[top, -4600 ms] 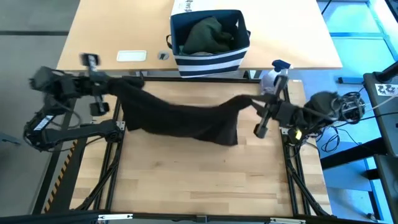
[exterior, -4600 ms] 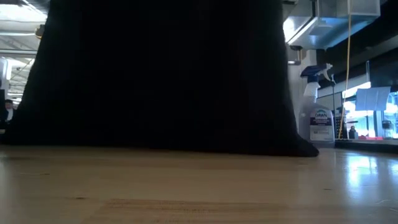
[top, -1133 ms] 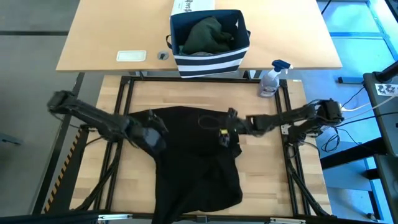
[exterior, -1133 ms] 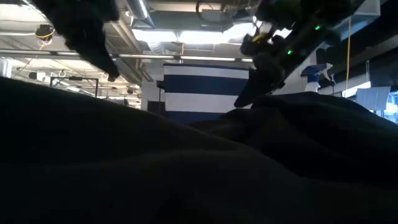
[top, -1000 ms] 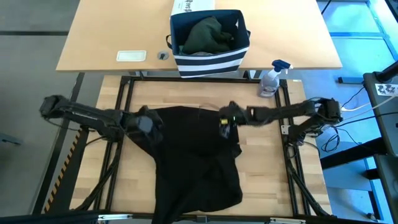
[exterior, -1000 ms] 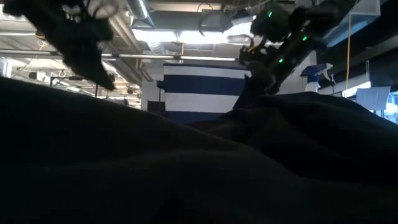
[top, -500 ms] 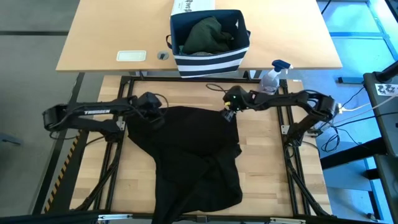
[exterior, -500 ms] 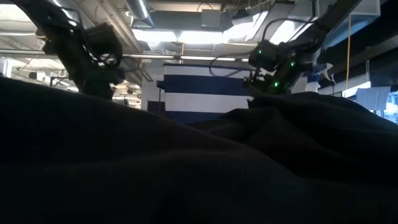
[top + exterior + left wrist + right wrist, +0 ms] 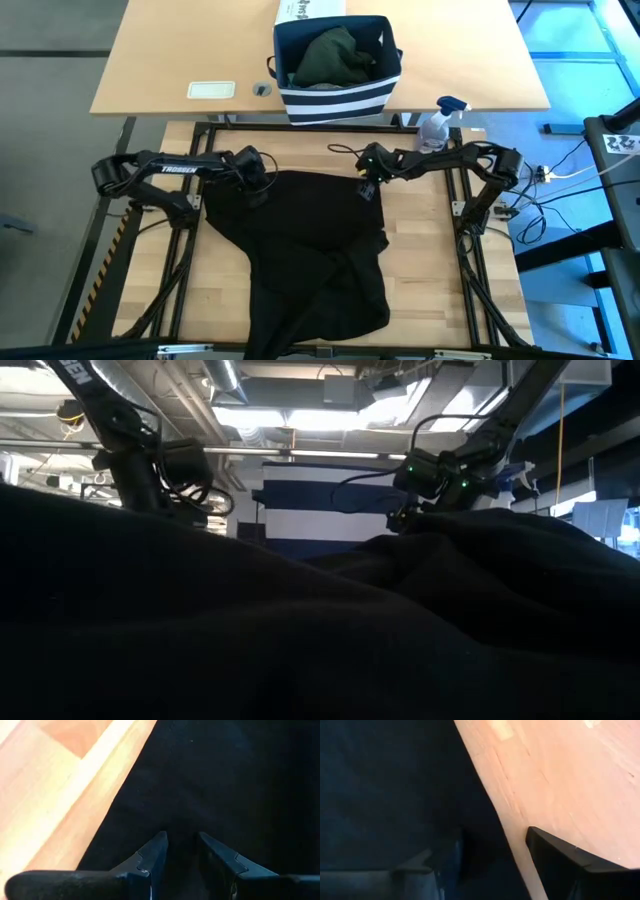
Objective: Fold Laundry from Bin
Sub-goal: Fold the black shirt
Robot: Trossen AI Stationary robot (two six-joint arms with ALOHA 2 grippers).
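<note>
A black garment [image 9: 305,245] lies spread on the wooden worktop [image 9: 425,260], its far edge toward the bin [image 9: 338,62], which stands on the farther worktop with dark green laundry [image 9: 335,55] still inside. The left claw [image 9: 252,183] sits at the garment's far left corner; its wrist view shows the two fingers [image 9: 152,855] narrowly parted over black cloth at the hem, and whether they pinch a fold there I cannot tell. The right claw [image 9: 366,178] is at the far right corner; its wrist view shows the fingers [image 9: 555,852] standing apart, astride the cloth's edge where it meets bare wood, so it looks released rather than gripping. The step in hand appears to be flattening and squaring the far edge before a fold. To do that well, each claw should take only the top layer right at its corner, both should pull outward evenly so the hem runs straight, and the rumpled fold near the garment's lower middle should be drawn flat before anything is doubled over.
</note>
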